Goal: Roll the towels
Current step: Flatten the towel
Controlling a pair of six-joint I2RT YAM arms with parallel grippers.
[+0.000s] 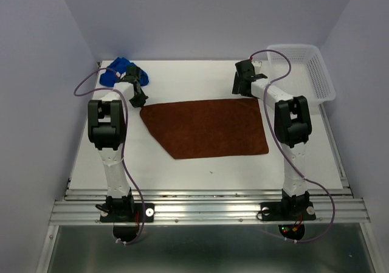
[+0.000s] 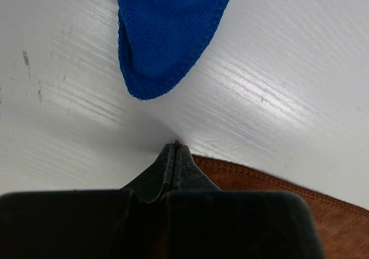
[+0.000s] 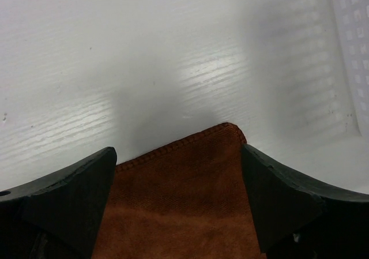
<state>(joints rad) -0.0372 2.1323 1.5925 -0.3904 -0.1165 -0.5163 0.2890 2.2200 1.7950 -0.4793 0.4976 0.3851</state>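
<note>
Now the left gripper (image 2: 176,146) is pinching one far corner of the brown towel (image 1: 206,127). The right gripper (image 3: 177,150) is hovering wide open astride the other.

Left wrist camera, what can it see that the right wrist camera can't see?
Only the left wrist view shows the blue towel and the left gripper, shut, with a speck of rust cloth pinched at its tips. Only the right wrist view shows the white mesh basket at its right edge and the right gripper, open, with one finger on each side of a corner of the brown towel. Both show the brown towel and the white table.
</note>
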